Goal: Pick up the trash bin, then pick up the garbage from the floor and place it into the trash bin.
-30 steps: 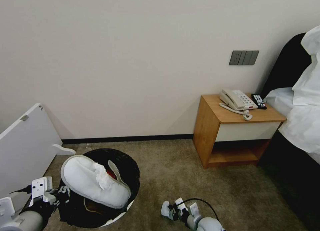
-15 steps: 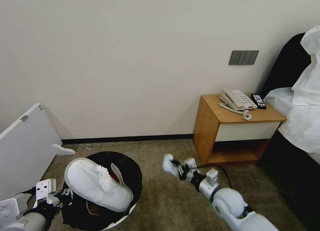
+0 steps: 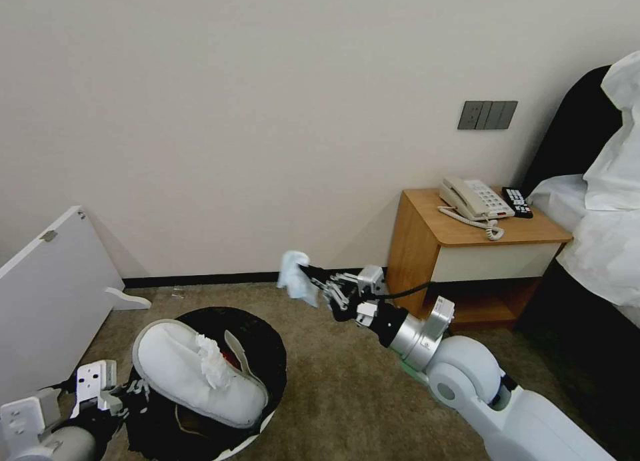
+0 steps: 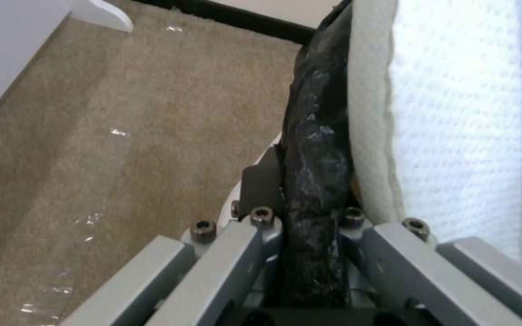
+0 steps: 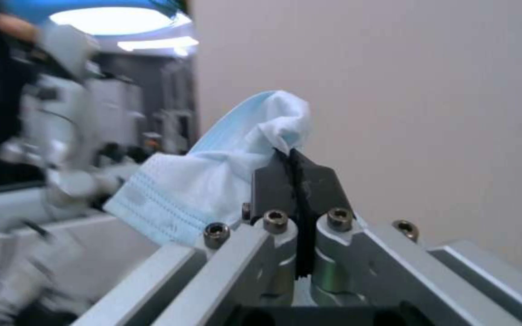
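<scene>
Beige carpet point(image 3: 347, 381) runs to a plain wall, with a wooden nightstand point(image 3: 467, 261) carrying a phone point(image 3: 475, 200) on the right. Left end effector point(image 4: 303, 226) is clamped on the black-lined rim of the trash bin point(image 3: 260, 334), low at the left, a white slipper point(image 3: 193, 374) and crumpled tissue point(image 3: 212, 362) piled on top. Right end effector point(image 3: 319, 280) is up in the air between bin and nightstand, pinching a pale blue face mask point(image 3: 295, 278) tight. A white board point(image 3: 53, 294) leans beside the bin.

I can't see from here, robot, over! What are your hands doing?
Left gripper clamped on trash bin rim. Right gripper pinching face mask, raised beside bin. Nothing between.
</scene>
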Available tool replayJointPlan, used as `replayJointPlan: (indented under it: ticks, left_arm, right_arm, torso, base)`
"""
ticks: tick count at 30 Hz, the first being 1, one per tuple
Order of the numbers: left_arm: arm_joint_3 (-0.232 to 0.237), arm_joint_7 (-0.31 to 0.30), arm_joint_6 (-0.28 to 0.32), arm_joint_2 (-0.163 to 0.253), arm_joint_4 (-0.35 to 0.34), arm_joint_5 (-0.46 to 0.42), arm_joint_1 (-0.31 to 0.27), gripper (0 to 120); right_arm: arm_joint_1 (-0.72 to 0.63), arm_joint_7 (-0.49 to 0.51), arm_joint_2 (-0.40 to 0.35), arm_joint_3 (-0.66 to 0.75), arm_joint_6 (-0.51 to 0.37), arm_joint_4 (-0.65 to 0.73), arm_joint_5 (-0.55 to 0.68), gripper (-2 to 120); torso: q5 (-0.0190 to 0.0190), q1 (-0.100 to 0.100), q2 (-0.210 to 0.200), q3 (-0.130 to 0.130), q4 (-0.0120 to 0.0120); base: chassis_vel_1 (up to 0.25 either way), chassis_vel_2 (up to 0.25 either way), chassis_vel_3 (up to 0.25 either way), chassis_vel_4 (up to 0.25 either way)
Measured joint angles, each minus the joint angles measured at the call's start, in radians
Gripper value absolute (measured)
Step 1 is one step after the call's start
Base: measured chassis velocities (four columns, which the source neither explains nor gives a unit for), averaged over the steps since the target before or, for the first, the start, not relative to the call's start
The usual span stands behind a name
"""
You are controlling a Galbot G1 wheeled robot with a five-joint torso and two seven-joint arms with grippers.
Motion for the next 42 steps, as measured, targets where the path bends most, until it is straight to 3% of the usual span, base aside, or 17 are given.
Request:
replayJointPlan:
  ticks: [7, 12, 21, 33, 37, 39, 42]
  left_arm:
    - [-0.002, 0.0, 0.0, 0.003, 0.0, -0.001, -0.002, 3]
    - [-0.003, 0.0, 0.0, 0.004, -0.002, -0.001, -0.004, 3]
    - [-0.014, 0.0, 0.0, 0.008, -0.009, -0.004, -0.008, 3]
    - [-0.015, -0.001, 0.0, 0.014, -0.014, -0.012, -0.015, 3]
    - [-0.017, -0.002, 0.0, 0.016, -0.015, -0.016, -0.017, 3]
    - [-0.018, -0.004, 0.0, 0.017, -0.016, -0.018, -0.017, 3]
    - [-0.018, -0.004, 0.0, 0.017, -0.016, -0.018, -0.016, 3]
  right_arm:
    - [0.143, -0.008, 0.006, -0.123, 0.002, 0.013, 0.099, 0]
    - [0.249, 0.015, 0.02, -0.287, -0.035, -0.014, 0.157, 0]
    - [0.255, 0.074, 0.022, -0.416, -0.097, -0.081, 0.123, 0]
    - [0.215, 0.094, 0.002, -0.464, -0.124, -0.147, 0.055, 0]
    - [0.212, 0.102, -0.003, -0.471, -0.132, -0.151, 0.048, 7]
    - [0.207, 0.121, -0.01, -0.476, -0.152, -0.152, 0.037, 19]
    - [0.203, 0.127, -0.013, -0.476, -0.156, -0.153, 0.032, 28]
  torso:
    - [0.0, 0.0, 0.0, 0.0, 0.0001]
    - [-0.0001, 0.0, 0.0, 0.0, 0.0001]
    - [0.0, 0.0, 0.0, 0.0, 0.0001]
    - [0.0, 0.0, 0.0, 0.0, 0.0]
    - [0.0, 0.0, 0.0, 0.0, 0.0]
    - [0.0, 0.0, 0.0, 0.0, 0.0]
    - [0.0001, 0.0, 0.0, 0.0, 0.0]
  base:
    - [0.0, 0.0, 0.0, 0.0]
    - [0.0, 0.0, 0.0, 0.0]
    - [0.0, 0.0, 0.0, 0.0]
    - [0.0, 0.0, 0.0, 0.0]
    - [0.0, 0.0, 0.0, 0.0]
    - [0.0, 0.0, 0.0, 0.0]
    - [0.0, 0.0, 0.0, 0.0]
